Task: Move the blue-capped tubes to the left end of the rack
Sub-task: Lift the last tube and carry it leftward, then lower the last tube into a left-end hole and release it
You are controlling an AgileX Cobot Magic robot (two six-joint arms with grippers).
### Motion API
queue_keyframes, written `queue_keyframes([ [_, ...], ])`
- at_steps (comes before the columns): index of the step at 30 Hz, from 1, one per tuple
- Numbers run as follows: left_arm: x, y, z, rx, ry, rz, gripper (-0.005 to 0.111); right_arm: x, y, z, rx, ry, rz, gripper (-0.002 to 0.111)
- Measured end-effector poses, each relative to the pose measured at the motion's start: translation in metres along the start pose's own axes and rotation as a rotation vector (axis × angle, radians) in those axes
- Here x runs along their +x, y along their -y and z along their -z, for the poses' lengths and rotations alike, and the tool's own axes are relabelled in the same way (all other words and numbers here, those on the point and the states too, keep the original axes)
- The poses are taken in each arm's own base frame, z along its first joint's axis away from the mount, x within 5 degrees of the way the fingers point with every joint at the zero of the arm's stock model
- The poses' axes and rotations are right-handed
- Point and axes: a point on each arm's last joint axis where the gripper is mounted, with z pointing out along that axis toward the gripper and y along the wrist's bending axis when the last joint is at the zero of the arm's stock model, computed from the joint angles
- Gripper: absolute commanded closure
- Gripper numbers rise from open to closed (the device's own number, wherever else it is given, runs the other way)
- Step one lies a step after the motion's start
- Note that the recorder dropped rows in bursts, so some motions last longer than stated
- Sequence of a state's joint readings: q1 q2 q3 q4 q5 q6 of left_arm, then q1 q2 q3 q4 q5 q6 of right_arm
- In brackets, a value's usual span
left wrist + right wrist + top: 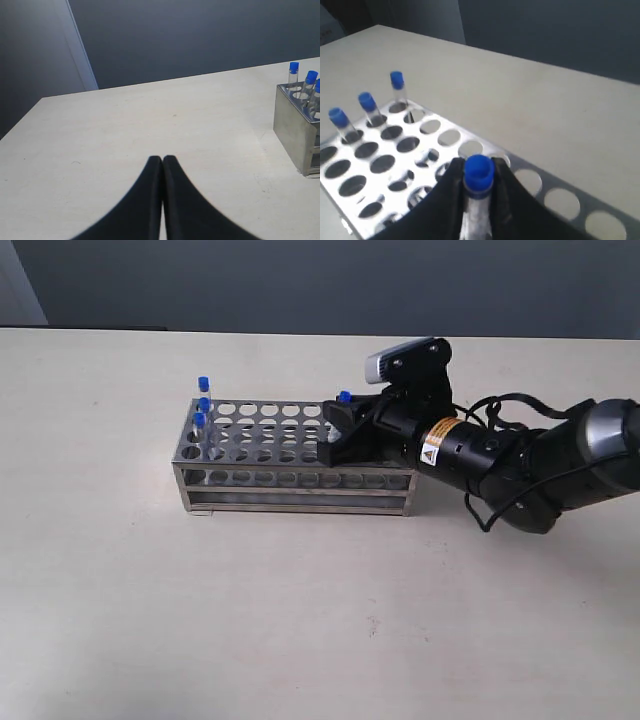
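My right gripper [340, 430] clamps the fourth blue-capped tube [479, 172], fingers pinching the clear body just under the cap, I judge to hold it upright for a clean drop into a hole. It sits over the right part of the rack [290, 478]; whether its foot is clear of the top plate I cannot tell. The right arm reaches in low from the right, forearm near level, wrist above the rack's right end. Beyond, three blue-capped tubes [204, 403] stand together at the left end, open holes beside them. My left gripper [162, 165] hangs pressed shut and empty over the bare table [300, 620], apart from the rack.
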State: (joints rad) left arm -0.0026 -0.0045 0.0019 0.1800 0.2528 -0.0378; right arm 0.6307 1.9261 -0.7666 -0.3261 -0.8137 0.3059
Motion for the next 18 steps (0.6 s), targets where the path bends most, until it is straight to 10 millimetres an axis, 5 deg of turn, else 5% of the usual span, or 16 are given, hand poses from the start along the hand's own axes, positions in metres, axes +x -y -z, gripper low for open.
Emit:
queue_keyframes([
  [6,0.000,0.000,0.000,0.000,0.000,0.000,0.106,-0.049,-0.008,0.007,-0.040,0.107,0.085,0.109],
  [7,0.000,0.000,0.000,0.000,0.000,0.000,0.106,-0.069,-0.013,0.006,-0.080,0.158,0.104,0.109],
  [11,0.000,0.000,0.000,0.000,0.000,0.000,0.106,-0.095,-0.035,-0.007,-0.219,0.186,0.115,0.109],
  [18,0.000,0.000,0.000,0.000,0.000,0.000,0.106,-0.076,-0.091,-0.049,-0.357,0.084,0.189,0.109],
])
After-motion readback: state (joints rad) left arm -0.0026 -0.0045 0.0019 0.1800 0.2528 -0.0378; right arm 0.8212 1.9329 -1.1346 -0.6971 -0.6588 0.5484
